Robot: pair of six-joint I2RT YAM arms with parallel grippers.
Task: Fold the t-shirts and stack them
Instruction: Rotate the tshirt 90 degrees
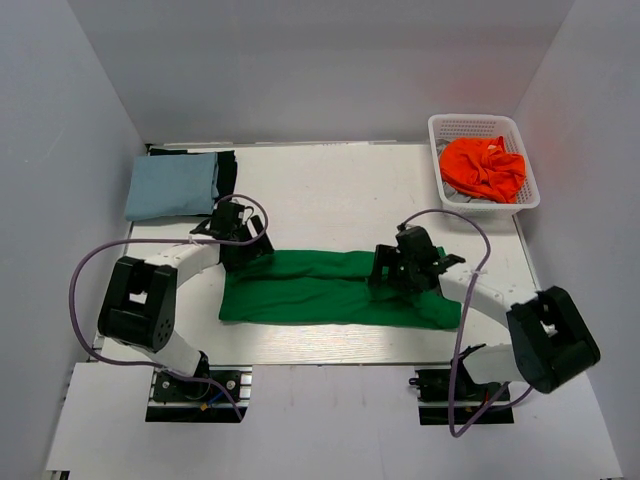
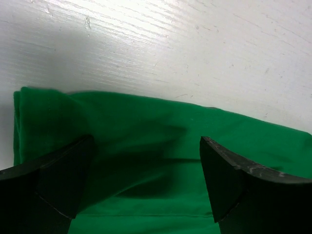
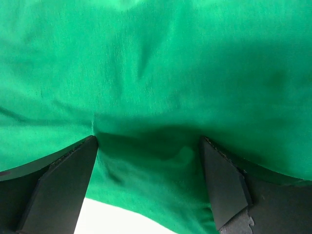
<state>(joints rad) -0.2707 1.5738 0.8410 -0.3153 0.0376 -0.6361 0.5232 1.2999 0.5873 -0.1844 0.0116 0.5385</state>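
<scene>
blue shirt (image 1: 170, 187) folded; our left pincer (image 2: 146, 141) and right pincer (image 3: 148, 141) hang released over the half-folded green shirt (image 1: 320, 288); orange shirt (image 1: 485, 168) waits.

Left gripper (image 2: 146, 144): spread wide, black fingers (image 2: 58, 178) low at both bottom corners, cloth under the gap.
Green t-shirt (image 2: 165, 122): across lower frame, corner at left, softly creased.
Table (image 2: 170, 44): white, grained, beyond the shirt.
</scene>
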